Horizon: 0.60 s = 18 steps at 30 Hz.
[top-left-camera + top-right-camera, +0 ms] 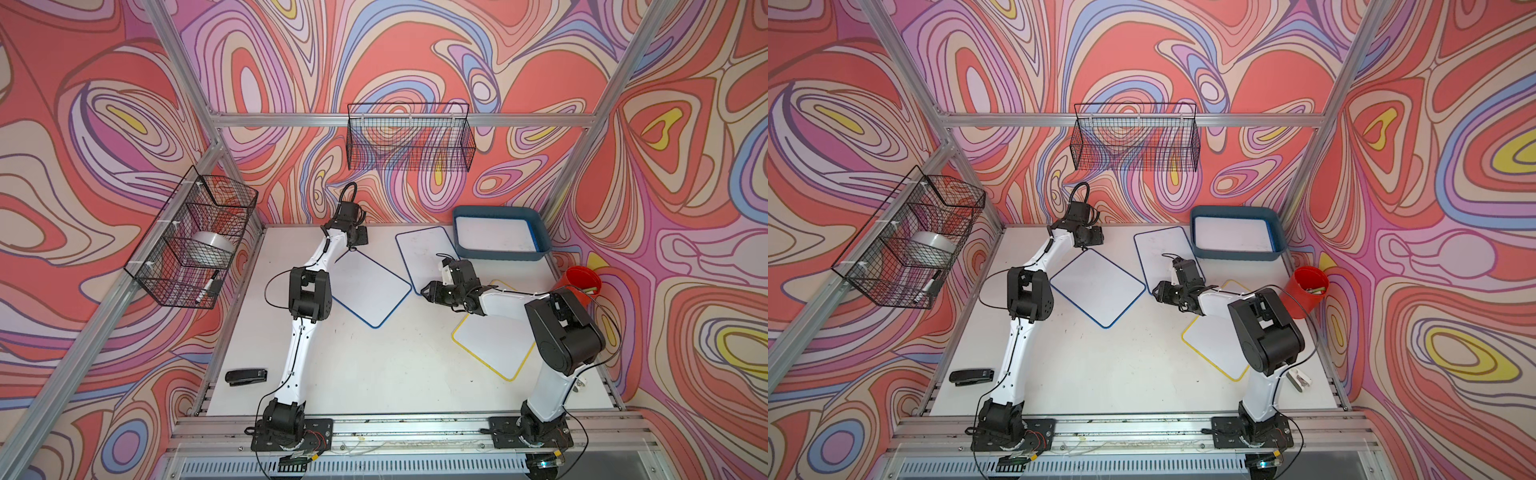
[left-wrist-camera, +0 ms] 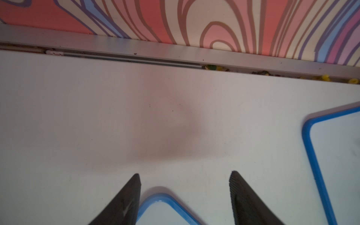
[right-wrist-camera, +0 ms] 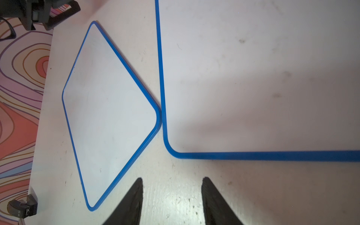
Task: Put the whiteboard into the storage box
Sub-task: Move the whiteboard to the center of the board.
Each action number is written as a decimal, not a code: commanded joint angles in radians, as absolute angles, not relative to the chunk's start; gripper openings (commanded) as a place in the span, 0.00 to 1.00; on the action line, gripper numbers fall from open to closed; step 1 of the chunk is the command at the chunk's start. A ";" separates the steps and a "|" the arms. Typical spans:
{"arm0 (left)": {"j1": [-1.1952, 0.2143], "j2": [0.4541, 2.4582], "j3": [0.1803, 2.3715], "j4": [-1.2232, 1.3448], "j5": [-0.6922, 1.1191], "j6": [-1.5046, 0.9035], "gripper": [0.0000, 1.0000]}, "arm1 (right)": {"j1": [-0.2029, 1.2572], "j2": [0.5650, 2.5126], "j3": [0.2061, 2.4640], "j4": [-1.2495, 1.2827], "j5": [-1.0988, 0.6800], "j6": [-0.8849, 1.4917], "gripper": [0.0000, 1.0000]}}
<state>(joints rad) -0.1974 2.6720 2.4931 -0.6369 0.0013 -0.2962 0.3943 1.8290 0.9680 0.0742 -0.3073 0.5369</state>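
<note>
**A:** How does the room look from above?

**B:** In both top views a white desk (image 1: 374, 374) stands inside a metal frame (image 1: 332, 120), with swirly pink, red and blue walls (image 1: 83, 124) all round. The storage box (image 1: 498, 254) sits in the far right corner, with one whiteboard (image 1: 494, 235) flat inside it. Three more lie on the desk. A tilted board (image 1: 370, 291) and a second board (image 1: 422, 253) are both blue-edged, and the second is just beside the box. A yellow-edged board (image 1: 490, 345) is partly hidden by the right arm (image 1: 565, 332).

**A:** And round the edges?

**B:** A back basket (image 1: 409, 166), a side basket (image 1: 187, 266), a red bucket (image 1: 579, 282) and a stapler (image 1: 246, 376). A white item (image 1: 1301, 379) behind the right arm shows more fully in a top view; I can't tell what it is.

**A:** The left wrist view?

**B:** The left pincer (image 2: 185, 174) gapes wide, holding nothing, and the tilted board's corner lies between its fingers (image 2: 124, 202). Yellow and green scraps (image 2: 214, 68) sit in the gap by the rail (image 2: 175, 52); neither top view makes them out.

**A:** The right wrist?

**B:** The right pincer (image 3: 173, 179) is parted over bare desk, empty. The second board runs off the picture, and faint smudges mark it.
</note>
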 commanded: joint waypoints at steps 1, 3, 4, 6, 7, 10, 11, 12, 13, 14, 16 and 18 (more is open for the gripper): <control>-0.193 2.698 2.534 -0.647 -0.038 -0.300 0.67 | 0.399 1.844 0.990 0.075 -0.311 0.541 0.51; -0.203 2.709 2.537 -0.655 -0.028 -0.282 0.68 | 0.399 1.842 0.988 0.077 -0.313 0.543 0.51; -0.204 2.721 2.563 -0.678 -0.016 -0.278 0.68 | 0.399 1.841 0.988 0.078 -0.314 0.543 0.51; -0.204 2.728 2.572 -0.689 0.001 -0.275 0.68 | 0.398 1.841 0.987 0.080 -0.317 0.545 0.51; -0.204 2.729 2.572 -0.693 0.006 -0.272 0.68 | 0.399 1.841 0.986 0.081 -0.320 0.548 0.51; -0.203 2.730 2.574 -0.718 0.013 -0.274 0.68 | 0.399 1.840 0.985 0.083 -0.325 0.550 0.51; -0.200 2.732 2.574 -0.730 0.021 -0.276 0.68 | 0.399 1.838 0.985 0.084 -0.325 0.552 0.51; -0.198 2.735 2.577 -0.743 0.027 -0.280 0.68 | 0.399 1.837 0.984 0.083 -0.325 0.551 0.51; -0.196 2.738 2.580 -0.762 0.033 -0.281 0.68 | 0.399 1.834 0.984 0.083 -0.324 0.552 0.51; -0.195 2.740 2.580 -0.785 0.038 -0.280 0.68 | 0.399 1.832 0.982 0.081 -0.324 0.549 0.51; -0.195 2.743 2.580 -0.828 0.033 -0.273 0.68 | 0.399 1.827 0.980 0.080 -0.321 0.550 0.51; -0.195 2.752 2.580 -0.875 0.039 -0.268 0.68 | 0.399 1.825 0.980 0.080 -0.319 0.549 0.51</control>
